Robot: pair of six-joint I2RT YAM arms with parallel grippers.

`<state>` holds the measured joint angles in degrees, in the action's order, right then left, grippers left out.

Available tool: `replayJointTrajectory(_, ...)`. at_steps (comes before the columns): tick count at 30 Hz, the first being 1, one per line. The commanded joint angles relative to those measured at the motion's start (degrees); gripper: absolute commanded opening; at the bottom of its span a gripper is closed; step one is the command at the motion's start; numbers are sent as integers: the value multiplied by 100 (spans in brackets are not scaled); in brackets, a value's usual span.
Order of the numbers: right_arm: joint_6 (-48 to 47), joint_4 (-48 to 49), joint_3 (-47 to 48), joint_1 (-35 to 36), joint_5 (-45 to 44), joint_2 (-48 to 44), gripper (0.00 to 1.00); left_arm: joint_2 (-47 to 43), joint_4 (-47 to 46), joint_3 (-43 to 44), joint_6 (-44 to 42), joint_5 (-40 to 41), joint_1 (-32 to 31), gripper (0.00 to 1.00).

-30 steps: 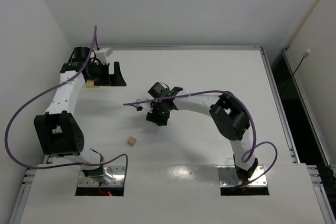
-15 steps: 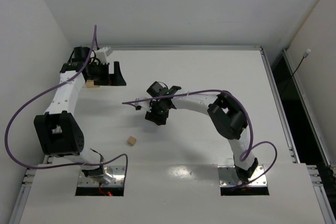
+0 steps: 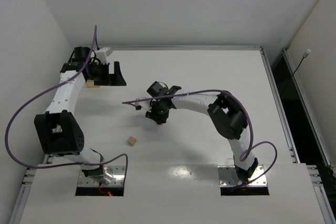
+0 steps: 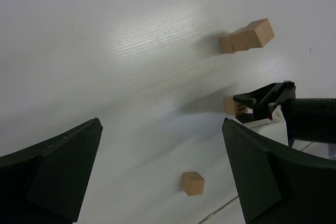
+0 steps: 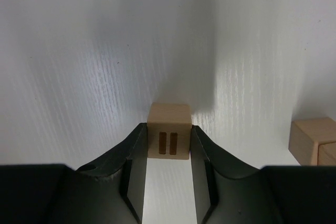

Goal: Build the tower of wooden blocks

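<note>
My right gripper (image 5: pixel 168 136) is shut on a small tan wooden cube (image 5: pixel 168 124) with two dark slots on its near face, held low over the white table. It sits mid-table in the top view (image 3: pixel 157 115). Just right of it stands the tower's base (image 5: pixel 314 139). In the left wrist view the tower (image 4: pixel 247 35) is a thin column of about three cubes, with the held cube (image 4: pixel 233 105) near it. A loose cube (image 3: pixel 131 140) lies nearer the arm bases and also shows in the left wrist view (image 4: pixel 192 183). My left gripper (image 3: pixel 113 73) is open and empty at the far left.
Another tan cube (image 3: pixel 93 83) lies beside the left gripper. Purple cables loop over both arms. The table's raised rim (image 3: pixel 184 48) runs along the far edge, with walls close on the left and behind.
My right gripper has closed on the cube. The left arm and the loose cubes have not moved.
</note>
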<state>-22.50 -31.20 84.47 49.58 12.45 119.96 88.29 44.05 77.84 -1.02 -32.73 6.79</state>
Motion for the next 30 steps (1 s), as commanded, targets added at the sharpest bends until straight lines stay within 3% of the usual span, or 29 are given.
replayJointTrajectory(1,35,-113,149,-19,222,10,0,-5,-125,143,-30,-49,-11,98)
replayJointTrajectory(6,-280,-904,693,-141,687,-367,0,-57,-125,91,-82,-102,-11,98)
replayJointTrajectory(13,-1291,-3135,2282,-501,1093,-220,0,-58,-125,38,-136,-391,-11,98)
replayJointTrajectory(23,-1547,-3963,3803,-1231,1216,571,0,-58,-178,38,-188,-497,-11,98)
replayJointTrajectory(30,-1494,-3850,4693,-1425,1067,1012,0,-58,-178,-15,-188,-497,-11,98)
